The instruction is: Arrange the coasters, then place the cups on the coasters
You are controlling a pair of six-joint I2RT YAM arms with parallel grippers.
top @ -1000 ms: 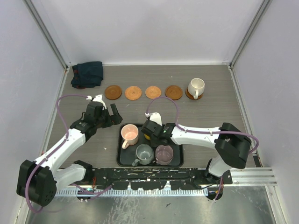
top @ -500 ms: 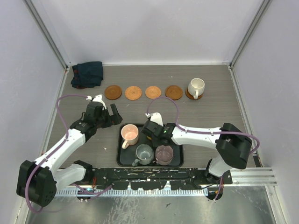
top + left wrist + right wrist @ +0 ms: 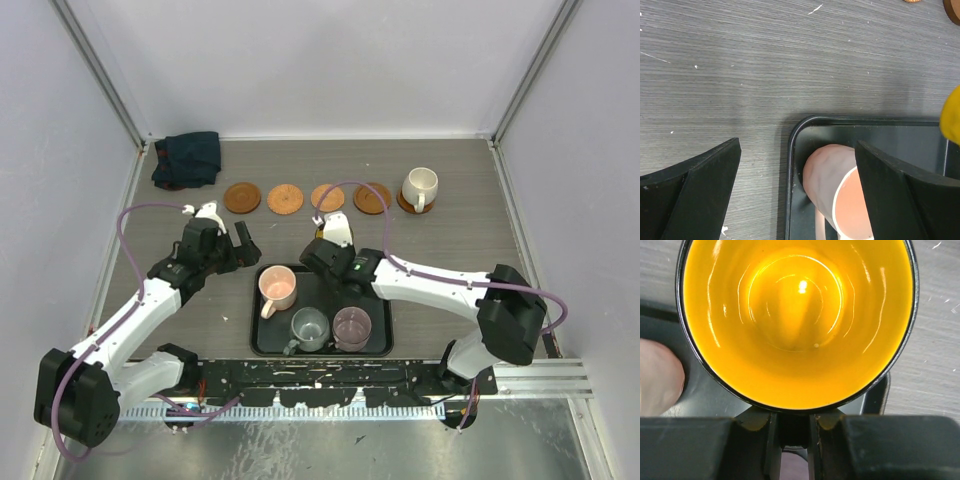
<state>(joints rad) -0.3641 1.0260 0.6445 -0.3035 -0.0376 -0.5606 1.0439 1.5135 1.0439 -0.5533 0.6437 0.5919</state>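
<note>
Four bare brown coasters (image 3: 285,199) lie in a row at the back. A fifth coaster (image 3: 404,206) carries the cream cup (image 3: 420,186). On the black tray (image 3: 255,335) stand the pink cup (image 3: 277,290), the grey-teal cup (image 3: 308,327) and the mauve cup (image 3: 351,325). My right gripper (image 3: 322,240) hangs over the tray's far edge. In the right wrist view this gripper (image 3: 795,427) is shut on the handle of the yellow cup (image 3: 795,315). My left gripper (image 3: 240,240) is open, left of the tray's far corner. Its right finger (image 3: 900,195) is next to the pink cup (image 3: 832,175).
A dark blue cloth (image 3: 187,158) lies in the back left corner. The right arm's purple cable (image 3: 350,190) arches over the two right-hand bare coasters. White walls close the table on three sides, and a metal rail (image 3: 540,378) runs along the near edge.
My right gripper has lifted the yellow cup off the tray and carried it toward the back, near the coaster row. The left arm has hardly moved.
</note>
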